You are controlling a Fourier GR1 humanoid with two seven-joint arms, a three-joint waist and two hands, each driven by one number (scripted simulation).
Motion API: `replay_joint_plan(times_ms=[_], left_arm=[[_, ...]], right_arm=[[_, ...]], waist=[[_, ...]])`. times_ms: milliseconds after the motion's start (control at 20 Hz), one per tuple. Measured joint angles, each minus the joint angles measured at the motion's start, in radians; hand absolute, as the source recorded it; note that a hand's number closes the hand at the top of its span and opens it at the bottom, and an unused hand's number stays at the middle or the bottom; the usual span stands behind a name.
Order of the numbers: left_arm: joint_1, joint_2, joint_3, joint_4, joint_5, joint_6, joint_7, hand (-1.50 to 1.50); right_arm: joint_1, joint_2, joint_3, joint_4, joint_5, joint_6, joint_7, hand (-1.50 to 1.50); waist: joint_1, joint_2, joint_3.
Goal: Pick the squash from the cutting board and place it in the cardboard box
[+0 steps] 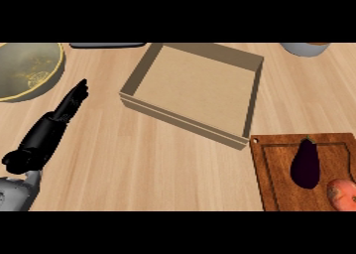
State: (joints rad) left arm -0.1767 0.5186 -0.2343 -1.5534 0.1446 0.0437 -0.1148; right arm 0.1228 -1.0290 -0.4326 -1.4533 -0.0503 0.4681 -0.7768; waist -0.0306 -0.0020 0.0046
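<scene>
At lower right, the dark wooden cutting board [272,173] carries a glossy purple eggplant [306,163] and the orange, speckled squash [346,194] at its corner, beside the square open cardboard box [140,79], while the left hand [52,126] lies straight-fingered at left.

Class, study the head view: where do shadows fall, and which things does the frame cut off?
Head view: the box's near walls cast no visible shadow on its floor; the eggplant casts no visible shadow on the board; the frame crops the orange squash and bowl.
</scene>
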Motion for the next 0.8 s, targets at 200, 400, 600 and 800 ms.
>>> replay_joint_plan(times_ms=[200,400,600,800], left_arm=[[-0.008,-0.005,-0.002,0.005,-0.014,0.000,-0.001,0.00],[-0.011,-0.001,0.011,0.005,-0.012,-0.011,0.006,0.00],[0.008,-0.001,0.019,-0.018,-0.020,-0.012,0.014,0.00],[-0.003,-0.011,0.034,0.007,-0.026,-0.026,0.007,0.00]], right_arm=[[0.077,-0.085,0.033,-0.053,0.148,-0.073,-0.062,-1.50],[0.173,-0.141,0.062,-0.151,0.272,-0.130,-0.091,-1.50],[0.278,-0.136,0.062,-0.280,0.383,-0.174,-0.078,-1.50],[0.373,-0.094,0.055,-0.414,0.493,-0.181,-0.023,-1.50]], waist=[[0.003,0.000,-0.002],[-0.001,-0.003,-0.004],[-0.004,-0.006,-0.005],[-0.003,-0.005,-0.006]])
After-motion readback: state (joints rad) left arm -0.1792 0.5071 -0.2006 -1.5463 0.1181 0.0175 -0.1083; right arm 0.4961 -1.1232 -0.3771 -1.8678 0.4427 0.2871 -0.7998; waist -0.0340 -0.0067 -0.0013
